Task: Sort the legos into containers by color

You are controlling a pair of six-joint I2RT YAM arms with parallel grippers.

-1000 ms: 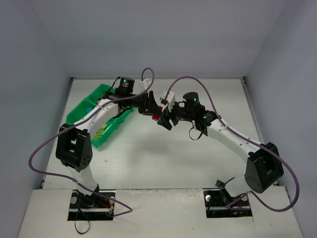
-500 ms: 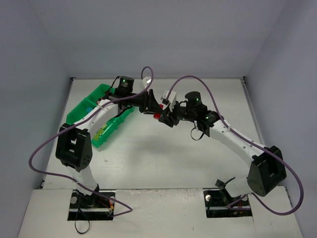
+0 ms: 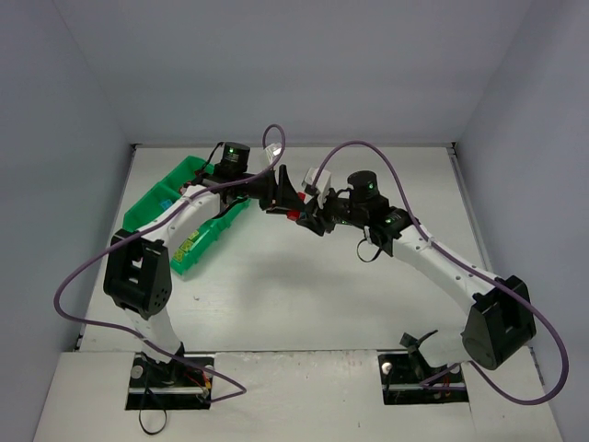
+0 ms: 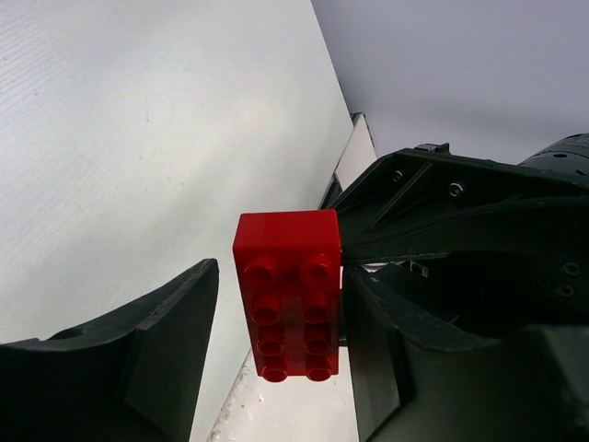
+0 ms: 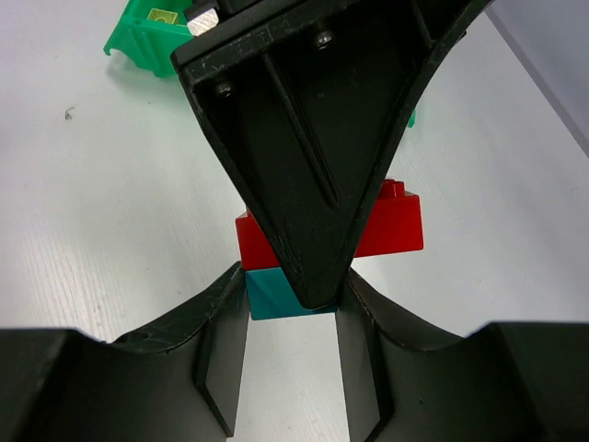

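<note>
Right gripper [image 5: 293, 308]: closed down on the cyan brick [image 5: 276, 302]; fingers on its two opposite side walls
Left gripper [image 4: 281, 285]: part open; straddles the red brick [image 4: 287, 295]; one finger against it, a visible gap at the other; no firm hold
Brick location: red brick stacked on the cyan one; pair between the two arms over the middle of the table [image 3: 276, 304], apparently raised off it; well apart from the tray [image 3: 152, 204]
Handling: judged light, rigid and smooth-walled; stud joint probably tight; slip under a pulling load is the main risk
Grip point: flat side walls, squarely and near mid-height; avoid studs and corners
Step in hand: probably separating the pair; each colour then goes to its own compartment
</note>
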